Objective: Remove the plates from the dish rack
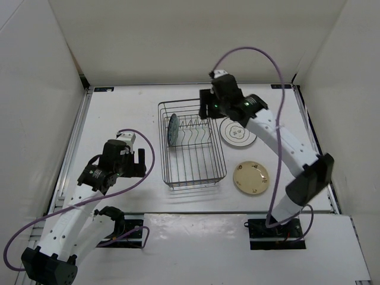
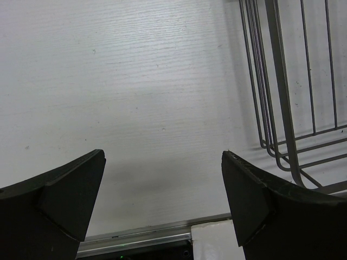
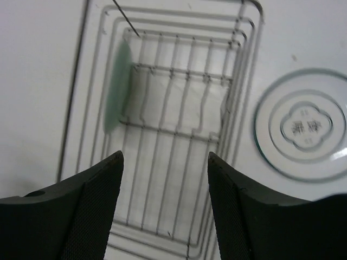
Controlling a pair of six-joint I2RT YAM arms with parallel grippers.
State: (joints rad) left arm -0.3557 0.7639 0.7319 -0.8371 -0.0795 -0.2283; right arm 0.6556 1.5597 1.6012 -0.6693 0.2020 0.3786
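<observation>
The dark wire dish rack (image 1: 196, 169) stands mid-table. A blue-teal plate (image 1: 173, 129) stands on edge among the tines at its far left; from the right wrist it shows edge-on (image 3: 116, 89). The white plate with a dark ring (image 1: 237, 133) lies flat on the table right of the rack, also in the right wrist view (image 3: 303, 124). A cream plate (image 1: 250, 177) lies flat nearer the front. My right gripper (image 1: 206, 110) hovers over the rack's far right part, open and empty (image 3: 165, 157). My left gripper (image 1: 140, 161) sits left of the rack, open and empty (image 2: 162, 157).
White walls close in the table on the left, back and right. In the left wrist view the rack's corner wires (image 2: 282, 108) stand just right of the fingers, and a metal rail (image 2: 141, 238) runs along the table's edge below them.
</observation>
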